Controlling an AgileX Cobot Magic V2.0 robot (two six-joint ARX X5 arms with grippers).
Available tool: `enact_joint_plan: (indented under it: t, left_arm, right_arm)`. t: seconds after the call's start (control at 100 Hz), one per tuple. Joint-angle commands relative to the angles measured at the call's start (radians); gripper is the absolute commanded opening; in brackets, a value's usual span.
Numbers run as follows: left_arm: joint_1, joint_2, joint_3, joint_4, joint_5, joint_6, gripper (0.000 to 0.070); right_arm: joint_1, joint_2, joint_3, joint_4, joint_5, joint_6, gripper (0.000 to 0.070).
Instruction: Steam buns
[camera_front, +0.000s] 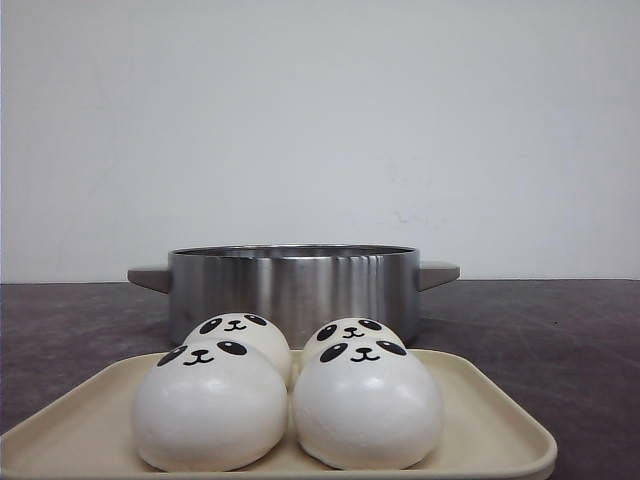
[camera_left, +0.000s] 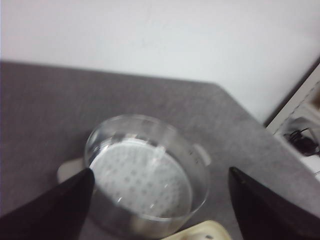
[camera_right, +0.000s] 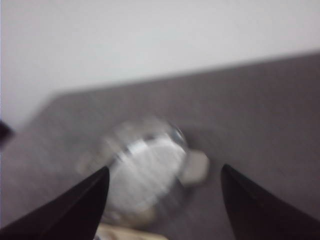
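Several white panda-faced buns sit on a cream tray (camera_front: 500, 430) at the front: two in front (camera_front: 210, 405) (camera_front: 367, 402) and two behind (camera_front: 238, 335) (camera_front: 352, 332). Behind them stands a steel steamer pot (camera_front: 293, 285) with side handles. In the left wrist view the pot (camera_left: 147, 175) shows its perforated plate inside, with nothing on it. My left gripper (camera_left: 161, 181) is open and held back from the pot, with nothing between its jaws. In the blurred right wrist view my right gripper (camera_right: 165, 179) is open and empty, with the pot (camera_right: 145, 172) below it. Neither gripper shows in the front view.
The table is dark grey (camera_front: 560, 330) with a white wall behind. A corner of the cream tray (camera_left: 202, 232) shows beside the pot in the left wrist view. The table's edge and a shelf with cables (camera_left: 302, 135) lie off to one side.
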Motion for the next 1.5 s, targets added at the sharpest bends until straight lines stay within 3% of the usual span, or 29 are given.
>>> enact_joint_plan:
  t: [0.0, 0.29, 0.47, 0.98, 1.12, 1.15, 1.18, 1.22, 1.24, 1.26, 1.49]
  left_arm:
    - [-0.006, 0.015, 0.020, 0.000, -0.012, 0.014, 0.0516]
    - [-0.030, 0.034, 0.020, -0.003, -0.014, 0.014, 0.0516]
    - [-0.037, 0.034, 0.020, -0.009, -0.014, 0.014, 0.0516]
    - [-0.087, 0.034, 0.020, -0.044, -0.014, 0.014, 0.0516]
    - [-0.101, 0.034, 0.020, -0.045, -0.015, 0.015, 0.0516]
    - [-0.103, 0.034, 0.020, -0.047, -0.016, 0.015, 0.0516]
    - [-0.105, 0.034, 0.020, -0.048, -0.016, 0.015, 0.0516]
    - [-0.109, 0.034, 0.020, -0.049, -0.019, 0.015, 0.0516]
    - [-0.111, 0.034, 0.020, -0.049, -0.019, 0.015, 0.0516]
    - [-0.113, 0.034, 0.020, -0.049, -0.019, 0.015, 0.0516]
    - [-0.127, 0.034, 0.020, -0.049, -0.030, 0.015, 0.0516]
  right_arm:
    - [0.065, 0.061, 0.051, -0.036, 0.031, -0.043, 0.0448]
    - [0.398, 0.332, 0.075, -0.088, 0.090, 0.095, 0.0462]
    - [0.523, 0.552, 0.075, -0.088, 0.114, 0.105, 0.0462]
    - [0.561, 0.976, 0.075, 0.079, 0.111, 0.149, 0.0461]
    - [0.561, 1.020, 0.075, 0.085, 0.168, 0.165, 0.0458]
    - [0.562, 1.024, 0.075, 0.085, 0.191, 0.169, 0.0440]
    - [0.564, 1.025, 0.075, 0.085, 0.206, 0.171, 0.0373]
    - [0.564, 1.025, 0.075, 0.086, 0.216, 0.171, 0.0187]
    - [0.565, 1.025, 0.075, 0.087, 0.215, 0.167, 0.0044]
    - [0.565, 1.025, 0.075, 0.087, 0.214, 0.166, 0.0000]
    - [0.600, 0.937, 0.103, 0.048, 0.187, 0.156, 0.0009]
